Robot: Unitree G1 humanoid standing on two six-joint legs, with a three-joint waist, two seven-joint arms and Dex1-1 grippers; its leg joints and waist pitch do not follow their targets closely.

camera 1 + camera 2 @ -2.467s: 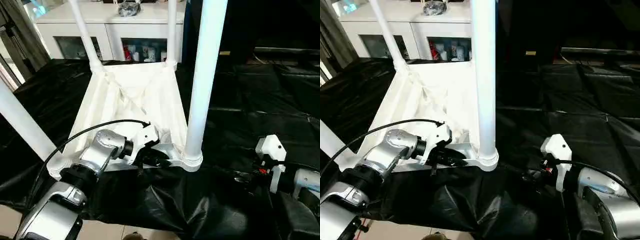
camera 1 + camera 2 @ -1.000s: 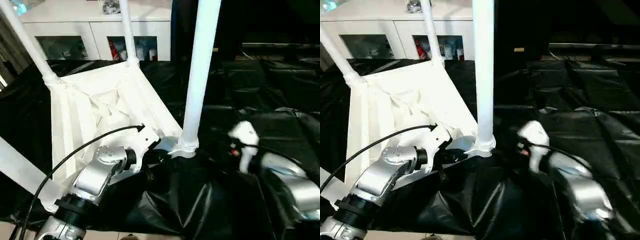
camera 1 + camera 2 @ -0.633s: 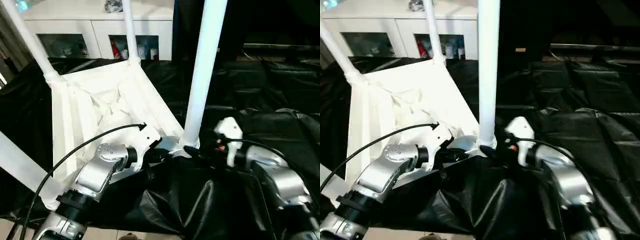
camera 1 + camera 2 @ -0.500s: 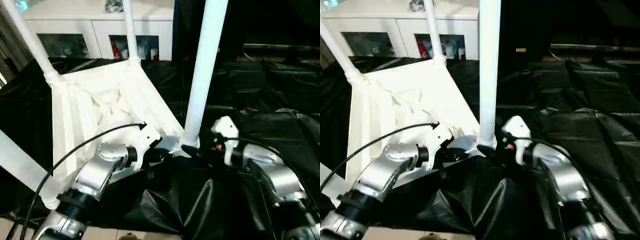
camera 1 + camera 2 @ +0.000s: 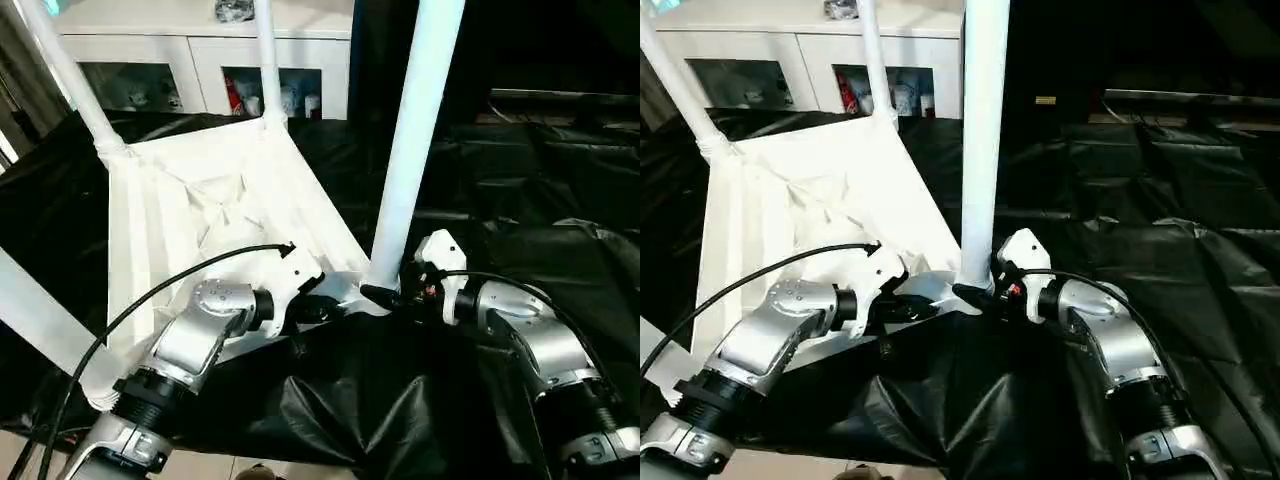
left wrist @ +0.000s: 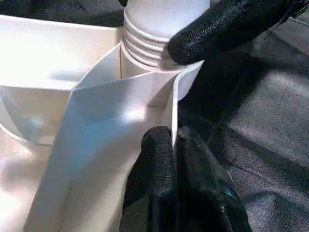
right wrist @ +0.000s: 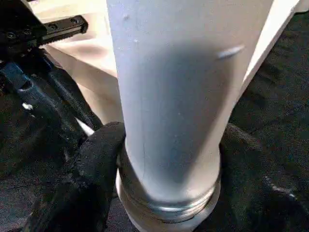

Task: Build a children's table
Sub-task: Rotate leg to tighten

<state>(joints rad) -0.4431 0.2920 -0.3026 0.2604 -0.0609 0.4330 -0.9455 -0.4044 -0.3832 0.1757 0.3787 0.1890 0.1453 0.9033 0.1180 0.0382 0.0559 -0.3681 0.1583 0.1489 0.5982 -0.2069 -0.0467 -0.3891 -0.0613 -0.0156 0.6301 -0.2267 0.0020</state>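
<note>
Four white legs stand up from the upside-down tabletop (image 5: 215, 215), which lies ribbed side up on the black-draped work table (image 5: 540, 170). The nearest leg (image 5: 408, 160) rises from the round socket (image 6: 149, 46) at the tabletop's near right corner. The left gripper (image 6: 174, 145) has its two black fingers pressed together on the thin white rim of the tabletop just beside that socket. The right gripper (image 7: 169, 159) is closed around the base of the nearest leg, one finger (image 7: 96, 159) on each side of the tube, just above the ringed collar. Two more legs stand at the far corners, and one leans off the near left corner. A white cabinet (image 5: 190, 60) stands behind the table.
</note>
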